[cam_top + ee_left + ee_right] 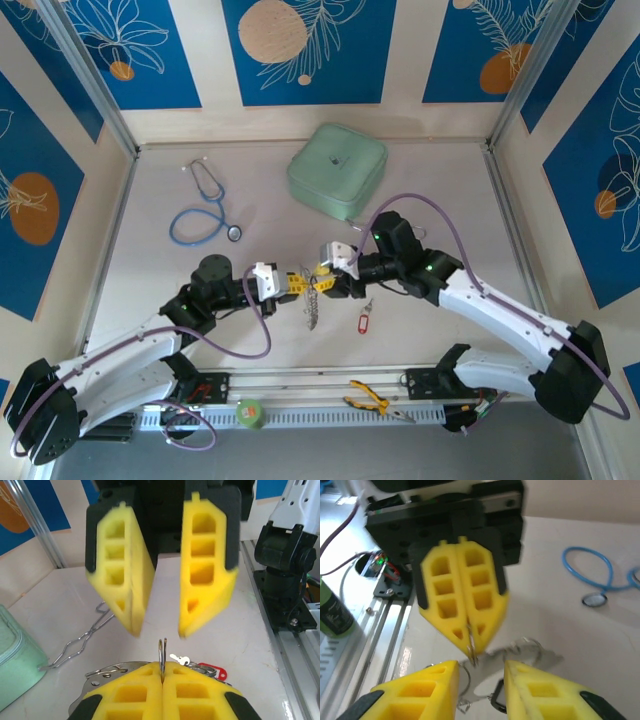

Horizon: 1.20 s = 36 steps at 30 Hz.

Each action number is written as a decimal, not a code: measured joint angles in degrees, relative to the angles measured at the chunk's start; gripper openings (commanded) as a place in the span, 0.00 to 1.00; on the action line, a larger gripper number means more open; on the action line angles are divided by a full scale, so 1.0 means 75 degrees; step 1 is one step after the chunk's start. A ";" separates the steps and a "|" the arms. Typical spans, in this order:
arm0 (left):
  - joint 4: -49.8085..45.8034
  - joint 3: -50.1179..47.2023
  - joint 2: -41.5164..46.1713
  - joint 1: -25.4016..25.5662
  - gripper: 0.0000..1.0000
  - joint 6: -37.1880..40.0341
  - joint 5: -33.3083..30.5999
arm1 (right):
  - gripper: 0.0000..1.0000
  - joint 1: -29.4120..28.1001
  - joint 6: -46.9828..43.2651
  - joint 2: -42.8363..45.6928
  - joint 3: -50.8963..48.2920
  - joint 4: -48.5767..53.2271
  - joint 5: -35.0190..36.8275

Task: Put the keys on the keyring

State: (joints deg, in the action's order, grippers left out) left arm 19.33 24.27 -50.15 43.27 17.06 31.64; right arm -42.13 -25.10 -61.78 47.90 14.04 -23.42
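left pincer (296, 284) pinching keyring (311, 290) edge-on | right pincer (325, 270) spread wide, 2 o'clock of it | red-tagged key (364, 322) lying at ring's 4 o'clock | risk imo: thin ring twists out of my grip lol

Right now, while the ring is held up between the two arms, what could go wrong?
1. The left gripper pinches the keyring only at its fingertips, so the thin wire may slip or twist.
2. The right gripper is open and very close to the left one, so their fingers may collide.
3. The red-tagged key lies on the table, and reaching for it may shake the ring.
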 measured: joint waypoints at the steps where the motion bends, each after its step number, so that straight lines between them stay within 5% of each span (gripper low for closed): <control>1: -0.0079 0.0015 0.0000 0.0000 0.00 0.0096 -0.0044 | 0.31 0.0050 0.0364 0.0187 -0.0076 0.0029 0.0312; 9: -0.0312 0.0087 -0.0146 0.0000 0.00 0.0804 -0.0379 | 0.30 0.0085 0.5651 0.0323 -0.0213 0.1769 0.3115; 15: -0.0303 0.0117 -0.0428 0.0000 0.00 0.0997 -0.0484 | 0.34 0.0085 0.8355 -0.0632 -0.0154 0.3777 0.3853; 25: -0.0297 0.0119 -0.0493 0.0000 0.00 0.0994 -0.0490 | 0.39 -0.0143 0.9699 -0.2425 0.0003 0.4258 0.4022; 36: -0.0300 0.0122 -0.0487 0.0000 0.00 0.1000 -0.0490 | 0.42 -0.0889 1.0427 -0.4028 0.1151 0.4771 0.5549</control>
State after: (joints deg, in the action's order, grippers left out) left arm 17.08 25.19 -53.80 43.27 24.56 27.97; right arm -48.80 53.10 -91.98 56.53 49.82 18.20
